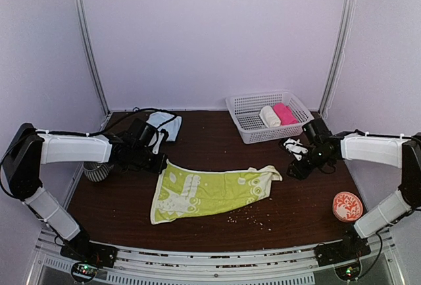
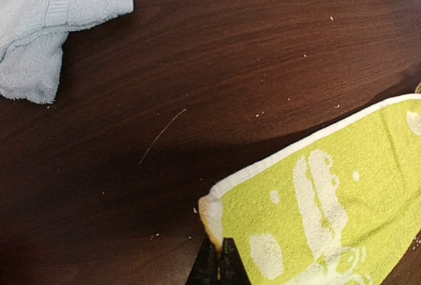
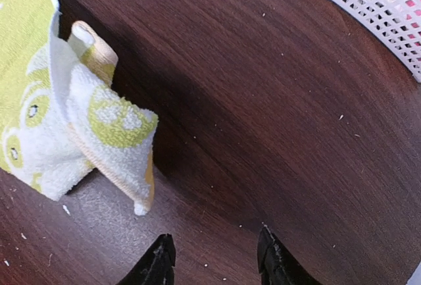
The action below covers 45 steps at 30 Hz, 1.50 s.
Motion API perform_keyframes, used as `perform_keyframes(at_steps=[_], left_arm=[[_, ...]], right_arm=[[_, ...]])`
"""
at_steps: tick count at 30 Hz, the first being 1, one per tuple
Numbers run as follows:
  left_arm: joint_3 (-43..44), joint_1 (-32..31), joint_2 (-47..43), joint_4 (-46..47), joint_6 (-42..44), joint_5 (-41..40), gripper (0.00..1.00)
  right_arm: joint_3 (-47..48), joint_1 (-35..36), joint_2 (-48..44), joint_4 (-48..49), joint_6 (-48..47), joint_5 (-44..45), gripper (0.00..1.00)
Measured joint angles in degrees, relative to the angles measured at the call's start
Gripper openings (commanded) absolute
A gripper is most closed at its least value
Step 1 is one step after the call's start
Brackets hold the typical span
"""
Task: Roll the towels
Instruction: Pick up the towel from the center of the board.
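Left fingers (image 2: 209, 268) shut at towel (image 2: 329, 199), right fingers (image 3: 158, 262) parted

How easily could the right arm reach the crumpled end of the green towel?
Probably yes, easily: the right gripper hangs open right beside the crumpled end of the yellow-green towel, with nothing between them.

Soft, even light from above; the dark tabletop (image 1: 296, 199) carries a faint sheen, broad soft shadows cross both wrist views, top view slightly grainy
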Motion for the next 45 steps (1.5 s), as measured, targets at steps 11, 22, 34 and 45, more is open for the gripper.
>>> perform_keyframes(at_steps=[11,22,34,45], left_arm=[[-1.2,0.0,0.0,1.6,-1.0,0.2,0.00],[-2.4,0.0,-0.3,3.1,-1.4,0.3,0.00],[-2.8,0.0,0.2,4.4,-2.2,0.2,0.00],[-6.3,1.2,1.8,9.1,-3.4,2.6,0.00]], right_arm=[[-2.8,-0.7,-0.8,3.8,-2.9,-11.5,0.45],[-2.6,-0.7,4.2,5.2,-3.7,-13.2,0.21],[-2.6,-0.7,3.6,7.2,-2.4,-11.7,0.00],[-2.6,-0.7,3.4,8.2,-1.5,-11.5,0.24]])
